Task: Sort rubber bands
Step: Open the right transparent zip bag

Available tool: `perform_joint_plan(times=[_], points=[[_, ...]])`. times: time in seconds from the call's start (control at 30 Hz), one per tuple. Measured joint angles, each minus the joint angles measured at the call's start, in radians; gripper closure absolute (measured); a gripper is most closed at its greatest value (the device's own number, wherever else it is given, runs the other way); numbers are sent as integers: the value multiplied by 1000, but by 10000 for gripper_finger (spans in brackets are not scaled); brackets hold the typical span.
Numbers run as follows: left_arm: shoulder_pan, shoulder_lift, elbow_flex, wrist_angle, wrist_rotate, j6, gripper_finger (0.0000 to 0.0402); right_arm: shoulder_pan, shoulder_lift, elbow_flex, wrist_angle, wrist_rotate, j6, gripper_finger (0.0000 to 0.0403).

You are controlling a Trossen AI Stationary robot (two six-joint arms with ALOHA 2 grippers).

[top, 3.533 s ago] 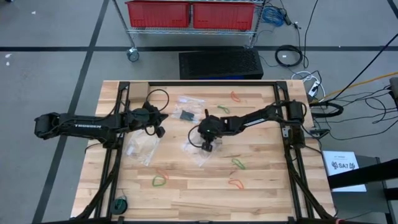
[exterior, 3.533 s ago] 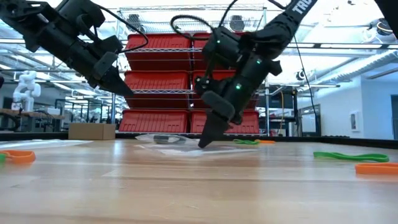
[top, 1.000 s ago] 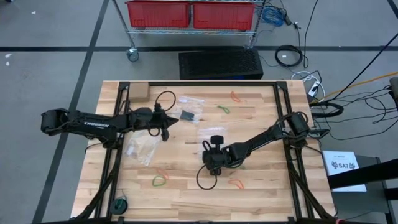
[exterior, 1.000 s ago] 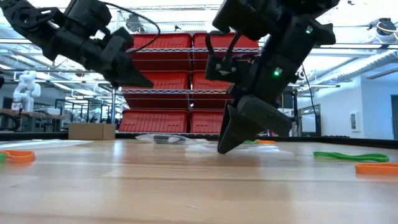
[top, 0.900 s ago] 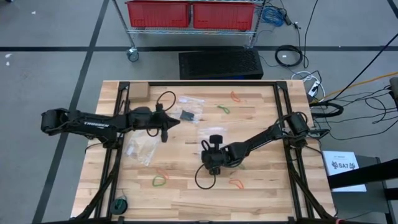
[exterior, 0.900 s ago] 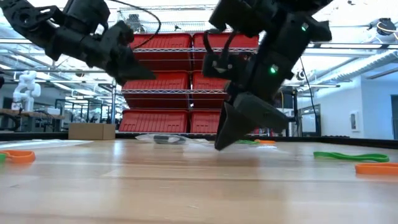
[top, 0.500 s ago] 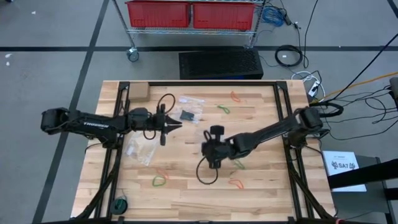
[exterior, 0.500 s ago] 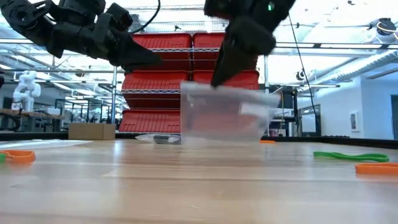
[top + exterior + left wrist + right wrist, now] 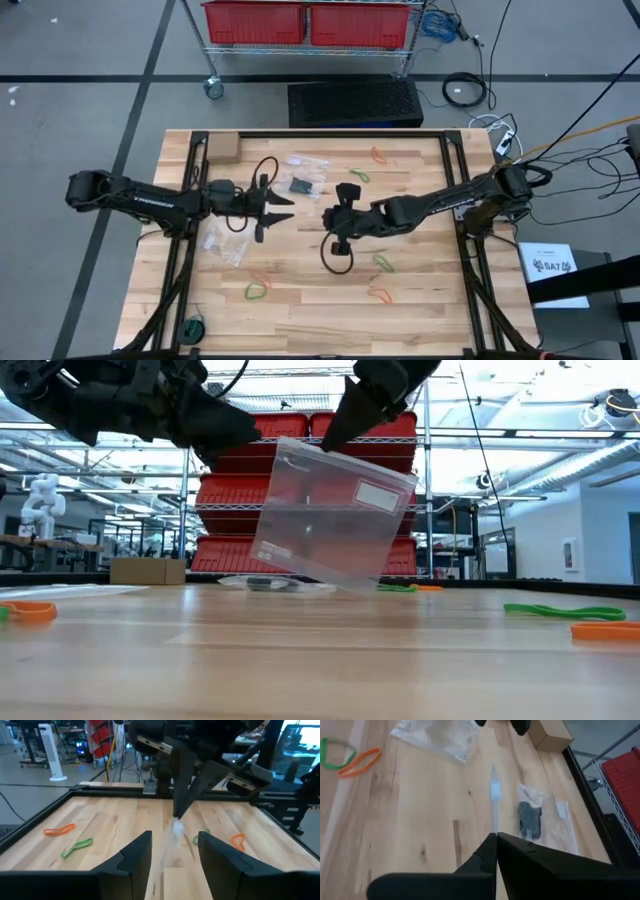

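Bench: wooden bench (image 9: pixel 420 300) under both of my arms, with a wire shelf of red bins (image 9: pixel 250 550) behind it in the low view.
Right hand: my right hand (image 9: pixel 331 217) is over the middle of the bench, fingers clenched on the top edge of a clear zip bag (image 9: pixel 335 515). The bag hangs tilted in the air, its lowest corner just above the wood.
Left hand: my left hand (image 9: pixel 283 208) hangs left of centre, pointing at the right hand; its fingers (image 9: pixel 135 857) are spread apart and grasp nothing. In its wrist view the hanging bag shows edge-on just beyond the gap between them.
Bands near the right hand: a green rubber band (image 9: pixel 384 263) lies on the wood near it on the front side, and an orange rubber band (image 9: pixel 377 294) lies farther toward the front edge.
Bands at the back: another green band (image 9: pixel 359 175) lies close behind the right hand, and another orange band (image 9: pixel 379 155) lies farther back.
Bands front left: a green and orange pair (image 9: pixel 257 287) lies side by side, well apart from the left hand.
Other bags: a crumpled clear bag (image 9: pixel 228 238) lies flat beside the left hand; a bag with a dark item (image 9: pixel 303 184) lies between the hands toward the back.
Corner: a small cardboard box (image 9: pixel 221 148) sits at the back left.
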Motion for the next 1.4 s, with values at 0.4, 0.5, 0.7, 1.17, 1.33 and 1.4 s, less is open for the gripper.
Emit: perform_joint_plan(times=[0.4, 0.5, 0.7, 1.17, 1.33, 1.4], points=[[-43, 170, 107, -5, -49, 53, 236, 0, 0, 0, 55, -25, -23, 403], [-43, 178, 109, -6, -50, 52, 239, 0, 0, 0, 54, -25, -23, 403], [-43, 177, 109, -8, -52, 50, 298, 2, 0, 0, 53, -23, -26, 403], [-43, 177, 109, -64, -34, 59, 398, 2, 0, 0, 25, -22, -20, 402], [-43, 177, 109, -62, -33, 59, 399, 2, 0, 0, 96, -27, 65, 397], [-43, 177, 109, -59, -33, 60, 399, 1, 0, 0, 139, -39, 80, 385]])
